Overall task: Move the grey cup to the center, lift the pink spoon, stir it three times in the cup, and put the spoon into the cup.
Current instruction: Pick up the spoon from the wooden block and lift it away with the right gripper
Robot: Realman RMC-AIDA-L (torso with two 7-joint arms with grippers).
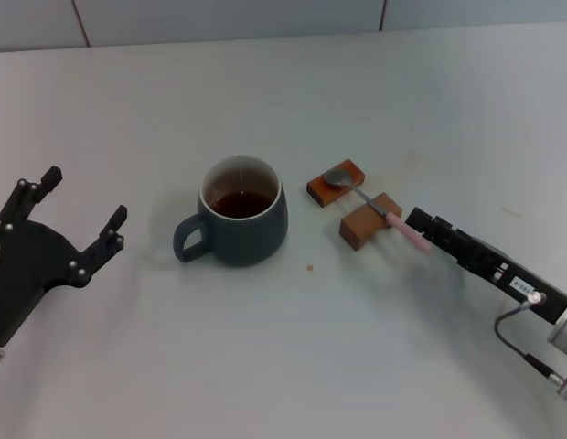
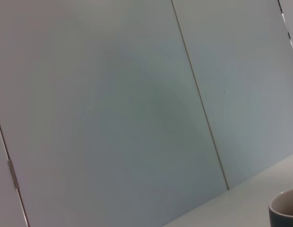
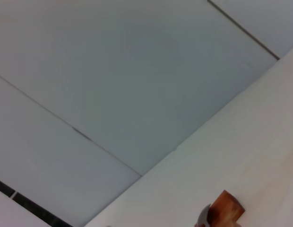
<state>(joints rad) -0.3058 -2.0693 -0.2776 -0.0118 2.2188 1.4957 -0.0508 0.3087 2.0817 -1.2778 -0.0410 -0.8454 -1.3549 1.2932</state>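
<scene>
The grey cup (image 1: 251, 233) stands upright at the table's middle with dark brown liquid inside and its handle toward my left side; its rim also shows in the left wrist view (image 2: 284, 210). The pink spoon (image 1: 361, 194) lies across two brown wooden blocks to the cup's right, with its silver bowl on the far block and its pink handle (image 1: 402, 229) sticking out over the near block. My right gripper (image 1: 417, 221) is at the end of the pink handle, low over the table. My left gripper (image 1: 86, 196) is open and empty, well to the left of the cup.
The far wooden block (image 1: 336, 183) and the near wooden block (image 1: 368, 224) sit just right of the cup. One block (image 3: 226, 210) shows in the right wrist view. A small crumb (image 1: 309, 268) lies on the white table in front of the cup.
</scene>
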